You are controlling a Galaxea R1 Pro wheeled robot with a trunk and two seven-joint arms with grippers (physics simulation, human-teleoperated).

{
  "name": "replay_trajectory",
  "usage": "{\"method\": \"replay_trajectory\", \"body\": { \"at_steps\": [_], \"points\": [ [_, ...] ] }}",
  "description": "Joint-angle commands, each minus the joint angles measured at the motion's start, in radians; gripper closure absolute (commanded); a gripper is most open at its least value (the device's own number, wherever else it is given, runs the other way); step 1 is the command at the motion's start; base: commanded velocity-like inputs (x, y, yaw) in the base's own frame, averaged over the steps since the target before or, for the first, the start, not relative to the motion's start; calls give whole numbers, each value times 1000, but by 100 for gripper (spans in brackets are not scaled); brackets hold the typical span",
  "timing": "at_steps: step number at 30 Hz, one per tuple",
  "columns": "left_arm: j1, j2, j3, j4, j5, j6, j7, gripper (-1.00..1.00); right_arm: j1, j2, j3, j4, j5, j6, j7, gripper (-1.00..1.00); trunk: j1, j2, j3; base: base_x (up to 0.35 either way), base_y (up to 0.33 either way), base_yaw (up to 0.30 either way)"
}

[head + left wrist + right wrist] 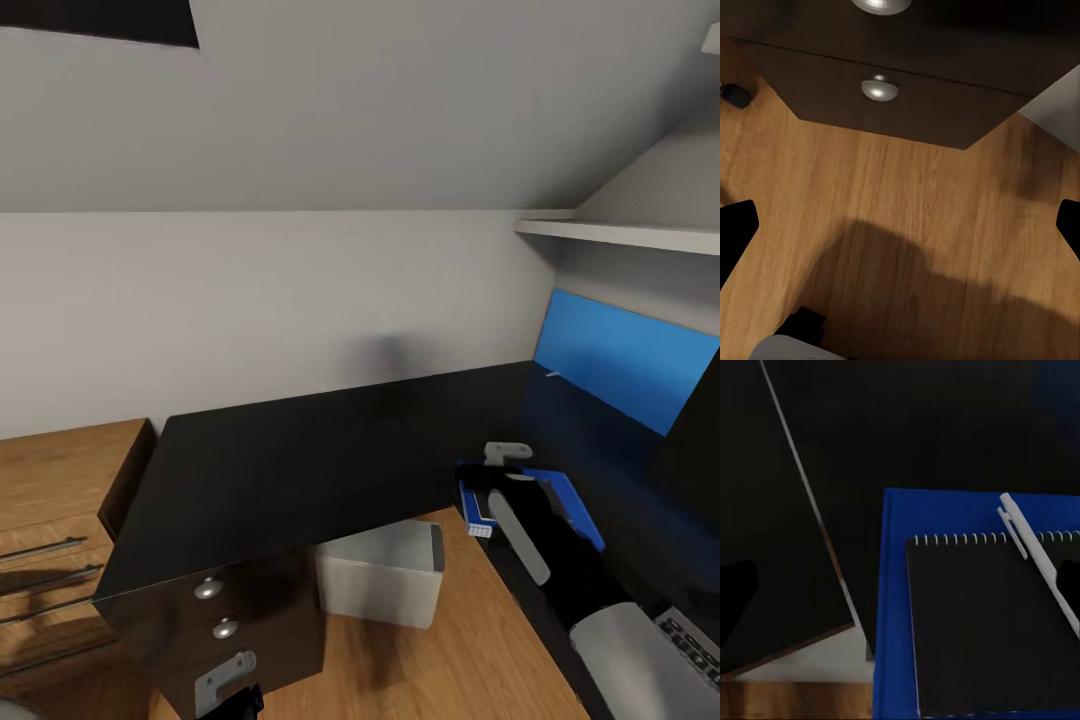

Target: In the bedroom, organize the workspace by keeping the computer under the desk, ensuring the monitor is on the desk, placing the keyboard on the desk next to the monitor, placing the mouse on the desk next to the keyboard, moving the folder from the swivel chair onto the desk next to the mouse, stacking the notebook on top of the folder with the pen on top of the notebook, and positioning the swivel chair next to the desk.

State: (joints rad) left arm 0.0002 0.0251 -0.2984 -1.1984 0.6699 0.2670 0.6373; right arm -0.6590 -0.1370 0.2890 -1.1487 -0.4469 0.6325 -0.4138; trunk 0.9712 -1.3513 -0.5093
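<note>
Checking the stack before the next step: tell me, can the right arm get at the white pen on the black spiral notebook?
Probably yes. The right gripper hovers open over the white pen, which lies uncovered on the black spiral notebook atop the blue folder.

Three cams: head wide, two wrists close.
Head looks down over the black desk (290,470) corner. Left wrist faces the wood floor (907,225) by the drawer knobs (880,89), near. Right wrist sits close above the folder (896,585); head shares it.

Dim, soft-shadowed render; somewhat blurry, glare-free.
</note>
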Motion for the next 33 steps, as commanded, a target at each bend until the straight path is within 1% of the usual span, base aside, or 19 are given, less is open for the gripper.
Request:
{"method": "replay_trajectory", "body": {
  "at_steps": [1, 5, 8, 9, 10, 14, 18, 33],
  "points": [
    [0, 1, -2, -2, 5, 3, 7, -100, 11, -1, 4, -27, -11, 18, -11, -100, 0, -1, -1, 0, 0, 0],
    [0, 1, -2, -1, 5, 3, 6, -100, 26, 0, 4, -59, -15, 54, -11, -100, 0, -1, -1, 0, 0, 0],
    [0, 1, -2, -1, 5, 2, 5, -100, 29, 2, 2, -71, -16, 61, -10, -100, 0, -1, -1, 0, 0, 0],
    [0, 2, -2, -1, 5, 1, 3, -100, 31, 14, 1, -94, -17, 66, -10, -100, 0, -1, -1, 0, 0, 0],
    [0, 2, -2, -1, 5, 1, 4, -100, 31, 18, 1, -95, -17, 67, -10, -100, 0, -1, -1, 0, 0, 0],
    [0, 2, -3, -1, 4, 0, 4, -100, 32, 23, 1, -97, -16, 67, -10, -100, 0, -1, -1, 0, 0, 0],
    [0, 1, -4, 12, -1, -2, 7, -100, 32, 30, 2, -98, -14, 64, -12, -100, 0, -1, -1, -3, 0, 233],
    [0, 1, -4, 13, 0, -2, 7, -100, 32, 33, 7, -91, -10, 60, -10, -100, 0, -1, -1, -326, 0, 275]
  ]
}}
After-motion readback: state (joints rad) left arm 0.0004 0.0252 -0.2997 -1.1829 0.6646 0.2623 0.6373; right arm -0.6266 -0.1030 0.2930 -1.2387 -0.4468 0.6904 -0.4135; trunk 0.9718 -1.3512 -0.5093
